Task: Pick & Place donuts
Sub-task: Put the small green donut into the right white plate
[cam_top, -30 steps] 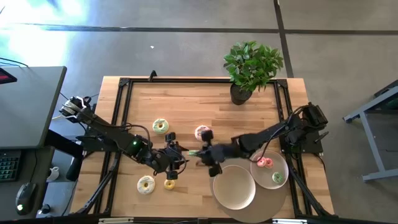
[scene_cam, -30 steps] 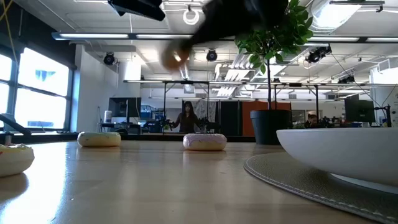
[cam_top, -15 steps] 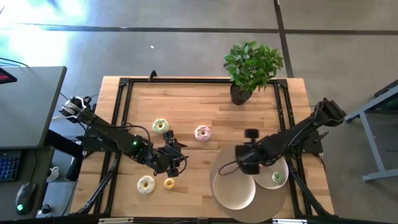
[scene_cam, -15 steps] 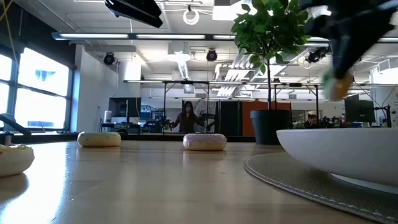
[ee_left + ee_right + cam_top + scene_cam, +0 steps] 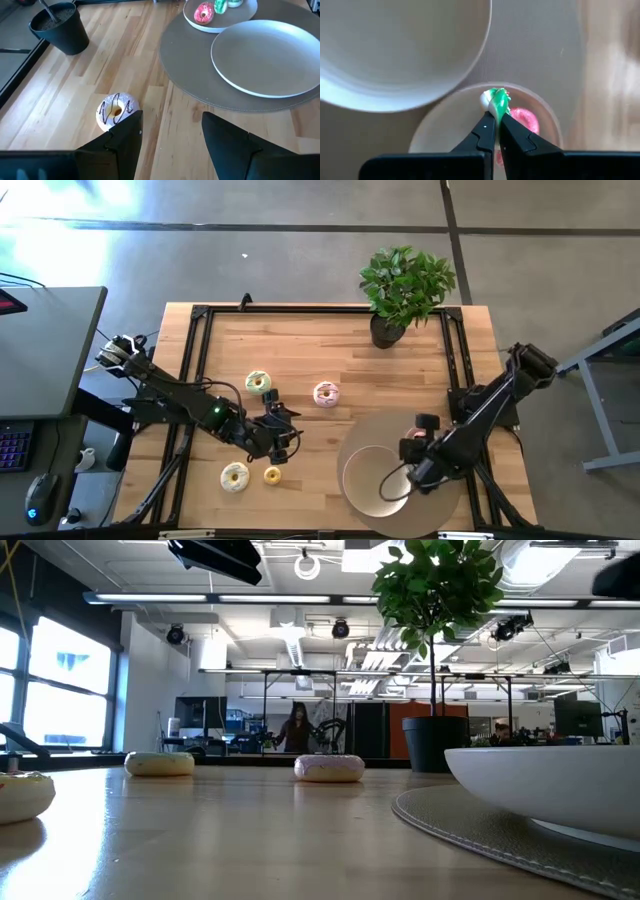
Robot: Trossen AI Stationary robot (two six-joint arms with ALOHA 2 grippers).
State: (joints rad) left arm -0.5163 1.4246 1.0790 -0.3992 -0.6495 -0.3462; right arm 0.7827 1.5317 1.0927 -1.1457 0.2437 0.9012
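Four donuts lie flat on the wooden table: a white-green one [image 5: 258,382], a pink one [image 5: 325,393] [image 5: 116,110], a white one [image 5: 235,476] and a small yellow one [image 5: 272,475]. A red-pink donut [image 5: 525,120] [image 5: 203,12] lies on the small plate [image 5: 445,120]. My right gripper [image 5: 417,465] [image 5: 495,117] is over that plate, shut on a small green donut [image 5: 496,101]. My left gripper [image 5: 282,428] [image 5: 170,127] is open above the table, with the pink donut just beyond its fingers. In the high view my right arm hides the small plate. My right gripper pinches the small green donut by its rim [image 5: 495,107] between the two fingertips, coming from above and pointing down. The donut stands edge-on past the fingertips, over the small plate beside the red-pink donut. Whether it touches the plate I cannot tell.
A large beige plate [image 5: 372,480] [image 5: 405,45] sits on a round grey mat [image 5: 385,435] beside the small plate. A potted plant [image 5: 403,290] stands at the far edge. Black frame rails [image 5: 195,360] run along the table's sides. Bare wood lies between the donuts and the mat.
My right gripper has carried the small green donut from the middle of the table, by the pink donut, toward the right and near edges, across the mat to above the small plate. It has stayed shut on the donut.
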